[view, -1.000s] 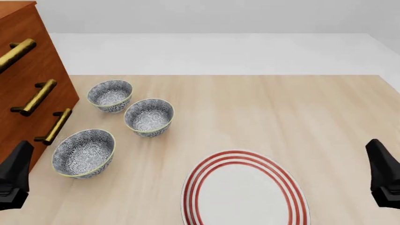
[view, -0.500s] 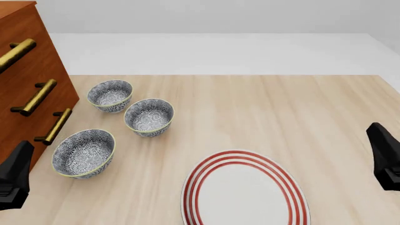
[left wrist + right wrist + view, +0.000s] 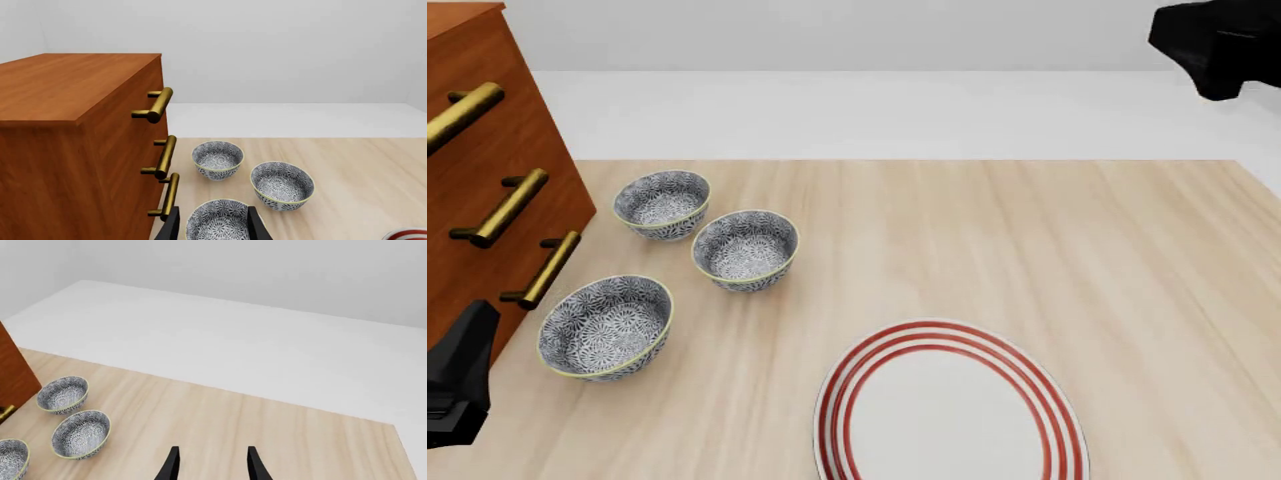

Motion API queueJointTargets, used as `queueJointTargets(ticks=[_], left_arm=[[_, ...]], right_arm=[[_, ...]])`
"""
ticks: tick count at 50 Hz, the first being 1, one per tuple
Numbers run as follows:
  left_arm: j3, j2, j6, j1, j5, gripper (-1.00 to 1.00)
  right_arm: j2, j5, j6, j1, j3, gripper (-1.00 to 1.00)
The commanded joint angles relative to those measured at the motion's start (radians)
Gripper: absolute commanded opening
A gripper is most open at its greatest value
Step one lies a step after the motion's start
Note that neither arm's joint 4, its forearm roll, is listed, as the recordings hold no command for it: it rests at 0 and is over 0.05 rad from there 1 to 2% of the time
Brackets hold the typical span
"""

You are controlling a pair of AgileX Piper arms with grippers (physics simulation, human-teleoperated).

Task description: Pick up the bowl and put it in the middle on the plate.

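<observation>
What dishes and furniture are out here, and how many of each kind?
Bowls: 3, the near bowl, the middle bowl and the far bowl
Plate: 1
Wooden cabinet: 1
Total: 5

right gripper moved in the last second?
Yes. The right gripper went from low at the front view's right edge, beside the red-ringed white plate, to the top right corner, above the wooden table's far edge.
</observation>
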Motion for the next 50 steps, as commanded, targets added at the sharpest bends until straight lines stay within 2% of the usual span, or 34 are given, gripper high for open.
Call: queueJointTargets(ticks=[1,2,3,4,7,9,10,13,15,16,18,19,22,24,26,41,50], left_arm=[[0.000,0.000,0.000,0.000,0.000,1.00],[0.000,0.000,0.000,0.000,0.000,1.00],[0.000,0.000,0.000,0.000,0.000,1.00],[0.000,0.000,0.000,0.000,0.000,1.00],[0.000,0.000,0.000,0.000,0.000,1.00],[0.000,0.000,0.000,0.000,0.000,1.00],[0.000,0.000,0.000,0.000,0.000,1.00],[0.000,0.000,0.000,0.000,0.000,1.00],[0.000,0.000,0.000,0.000,0.000,1.00],[0.000,0.000,0.000,0.000,0.000,1.00],[0.000,0.000,0.000,0.000,0.000,1.00],[0.000,0.000,0.000,0.000,0.000,1.00],[0.000,0.000,0.000,0.000,0.000,1.00],[0.000,0.000,0.000,0.000,0.000,1.00],[0.000,0.000,0.000,0.000,0.000,1.00],[0.000,0.000,0.000,0.000,0.000,1.00],[0.000,0.000,0.000,0.000,0.000,1.00]], right_arm=[[0.375,0.193,0.137,0.145,-0.397,1.00],[0.392,0.198,0.159,0.152,-0.419,1.00],[0.428,0.218,0.136,0.159,-0.454,1.00],[0.456,0.231,0.162,0.168,-0.477,1.00],[0.529,0.256,0.177,0.168,-0.555,1.00],[0.565,0.262,0.164,0.171,-0.588,1.00],[0.603,0.275,0.175,0.185,-0.618,1.00],[0.672,0.285,0.143,0.200,-0.678,1.00],[0.737,0.308,0.177,0.204,-0.727,1.00],[0.747,0.299,0.148,0.202,-0.740,1.00],[0.811,0.323,0.179,0.206,-0.784,1.00],[0.823,0.317,0.163,0.202,-0.796,1.00],[0.893,0.339,0.181,0.213,-0.851,1.00],[0.925,0.345,0.172,0.222,-0.878,1.00],[0.967,0.362,0.190,0.230,-0.908,1.00],[1.222,0.412,0.208,0.283,-1.106,1.00],[1.318,0.447,0.223,0.303,-1.198,1.00]])
